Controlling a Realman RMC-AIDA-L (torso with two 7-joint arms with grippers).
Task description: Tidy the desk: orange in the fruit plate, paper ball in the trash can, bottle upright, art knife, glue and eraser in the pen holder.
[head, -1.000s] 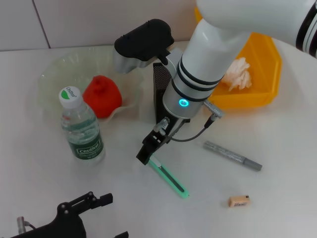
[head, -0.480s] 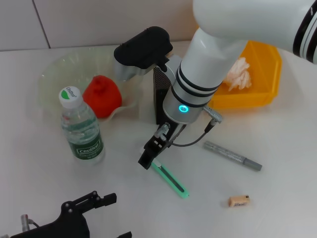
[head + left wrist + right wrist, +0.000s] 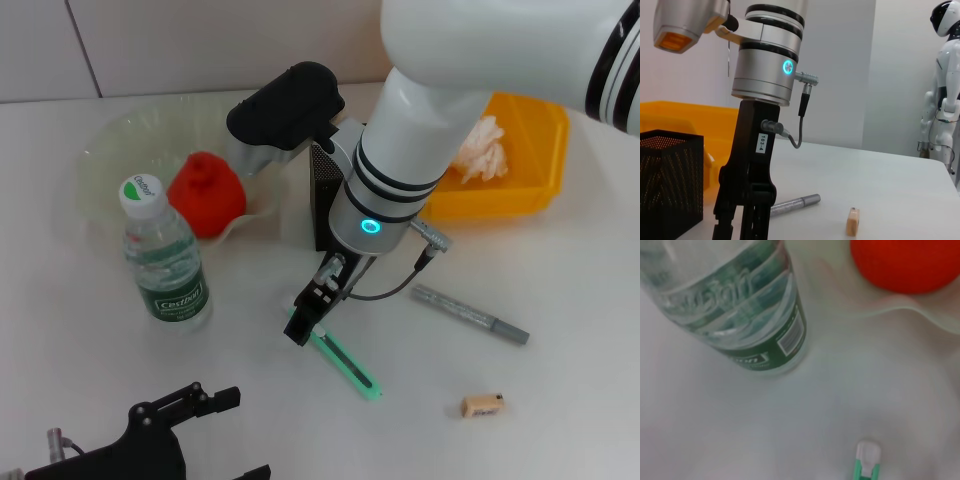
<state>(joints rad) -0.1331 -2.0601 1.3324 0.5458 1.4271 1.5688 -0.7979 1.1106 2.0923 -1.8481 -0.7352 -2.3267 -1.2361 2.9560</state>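
Observation:
The green art knife (image 3: 342,362) lies flat on the table, and its white-tipped end shows in the right wrist view (image 3: 866,460). My right gripper (image 3: 307,322) hangs just over the knife's end nearest the bottle, fingers wide apart and holding nothing; the left wrist view shows it too (image 3: 740,226). The orange (image 3: 205,194) rests in the clear fruit plate (image 3: 110,150). The bottle (image 3: 163,256) stands upright. A paper ball (image 3: 481,148) lies in the yellow trash can (image 3: 540,150). Grey glue (image 3: 470,314) and the eraser (image 3: 482,405) lie on the table. My left gripper (image 3: 232,436) waits open at the near edge.
The black mesh pen holder (image 3: 324,190) stands right behind my right forearm, between the plate and the trash can. The bottle (image 3: 745,305) is close beside the knife. A white humanoid robot (image 3: 942,85) stands far off past the table.
My right gripper has crept lower and a little to the right, closing in on the knife's end. The left arm has edged slightly further into view. The knife has not moved.

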